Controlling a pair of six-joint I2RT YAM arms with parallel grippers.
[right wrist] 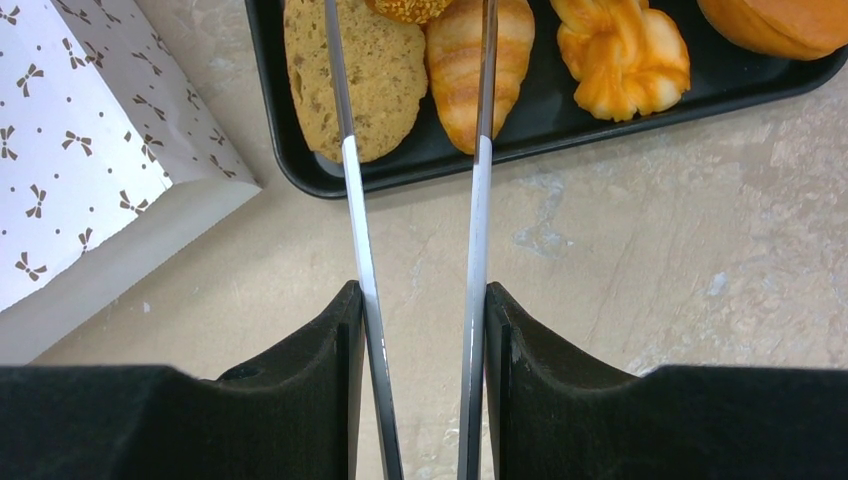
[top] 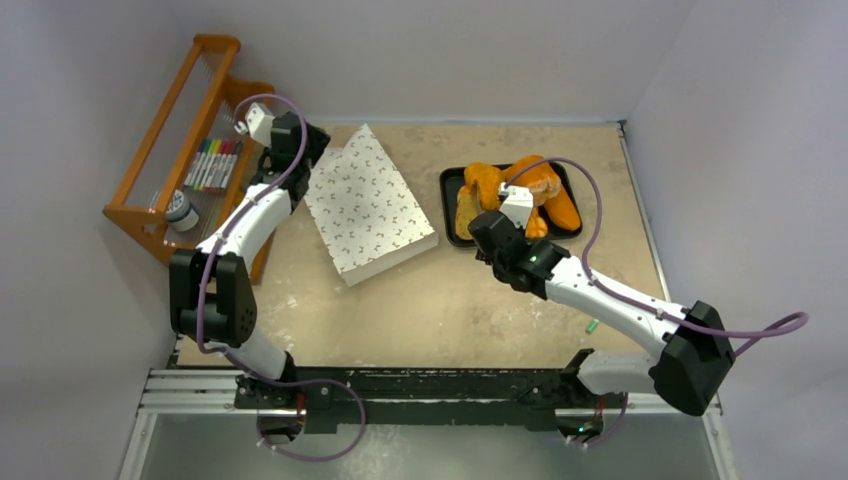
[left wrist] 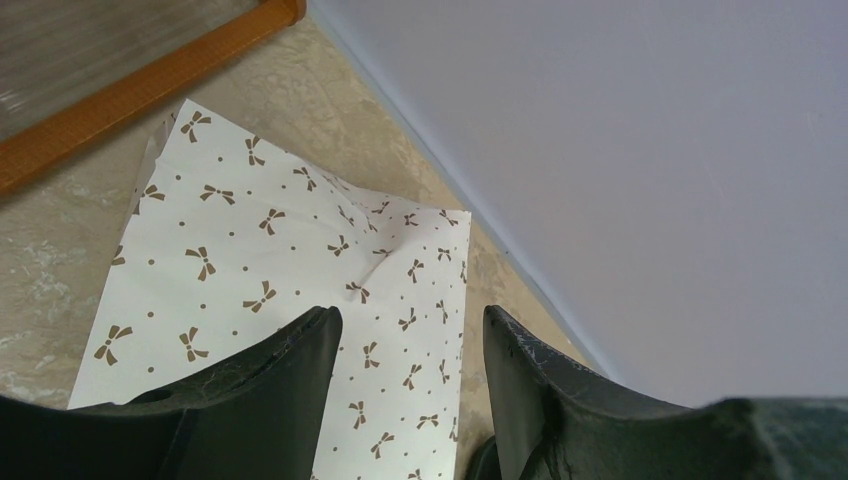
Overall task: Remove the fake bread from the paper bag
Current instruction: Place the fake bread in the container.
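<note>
The paper bag, white with small brown bows, lies flat at the table's left-centre; nothing inside it shows. Several pieces of fake bread are piled on a black tray to its right. My left gripper hovers over the bag's far left corner. In the left wrist view its fingers stand apart with the bag below them and nothing between. My right gripper is shut on metal tongs. The tong tips reach over a tan slice and a striped croissant on the tray.
An orange wooden rack holding markers and a small jar stands against the left wall. A small green piece lies near the right arm. Walls close off the back and both sides of the table.
</note>
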